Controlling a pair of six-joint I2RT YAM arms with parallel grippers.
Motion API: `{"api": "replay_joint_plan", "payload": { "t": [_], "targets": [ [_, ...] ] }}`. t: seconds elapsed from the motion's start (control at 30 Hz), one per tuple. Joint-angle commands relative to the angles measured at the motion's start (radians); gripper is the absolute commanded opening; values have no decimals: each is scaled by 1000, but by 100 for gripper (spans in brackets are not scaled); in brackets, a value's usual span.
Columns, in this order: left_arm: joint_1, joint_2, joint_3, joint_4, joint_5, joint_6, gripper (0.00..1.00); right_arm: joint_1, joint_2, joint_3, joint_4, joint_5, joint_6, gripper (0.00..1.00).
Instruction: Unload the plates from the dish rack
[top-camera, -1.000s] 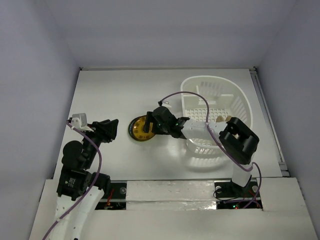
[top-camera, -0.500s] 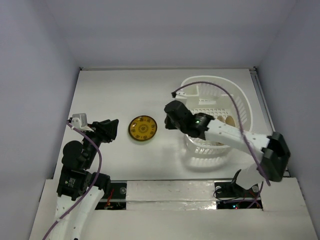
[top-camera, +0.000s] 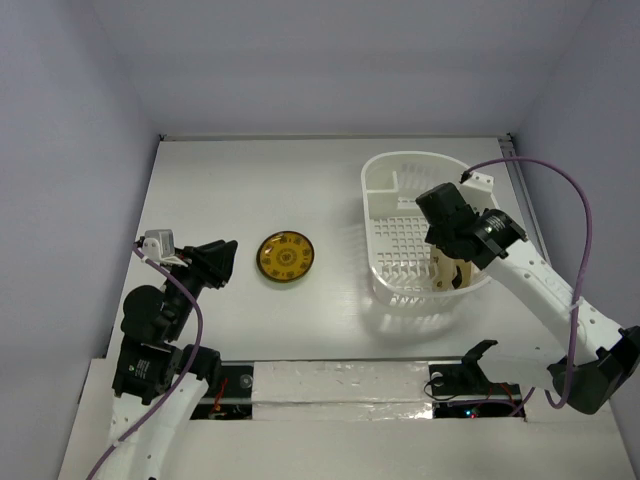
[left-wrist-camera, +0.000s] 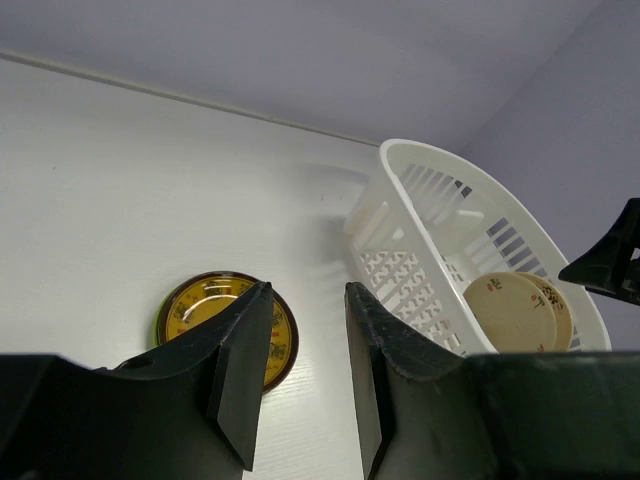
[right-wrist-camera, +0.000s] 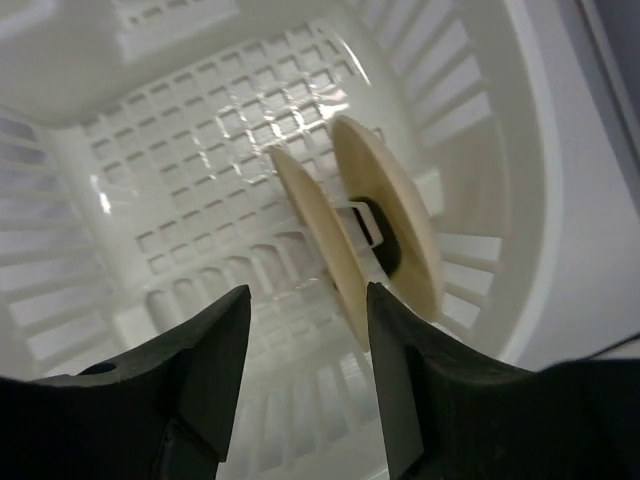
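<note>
Two plates (right-wrist-camera: 400, 205) stand beneath the reaching right tool (right-wrist-camera: 308, 298) (jaws apart, empty); next, lower and pinch one rim.

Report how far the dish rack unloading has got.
Done: one golden-tan plate lies flat on the table, left of the dish rack. In hand: the right gripper hangs over the rack with jaws open and empty, aimed at two cream plates standing on edge inside. Left to do: both of those plates. The left gripper is open, holding nothing.
</note>
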Motion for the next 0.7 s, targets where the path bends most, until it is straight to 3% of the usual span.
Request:
{"api": "replay_joint_plan", "payload": {
  "t": [0.0, 0.3, 0.67],
  "targets": [
    [-6, -11, 21, 56, 31, 8, 32, -40, 40, 20, -128, 12, -38, 56],
    [-6, -35, 21, 58, 40, 11, 37, -62, 236, 4, -129, -31, -129, 53],
    [-6, -51, 22, 62, 46, 12, 38, -71, 357, 77, -203, -25, -134, 28]
  ]
}}
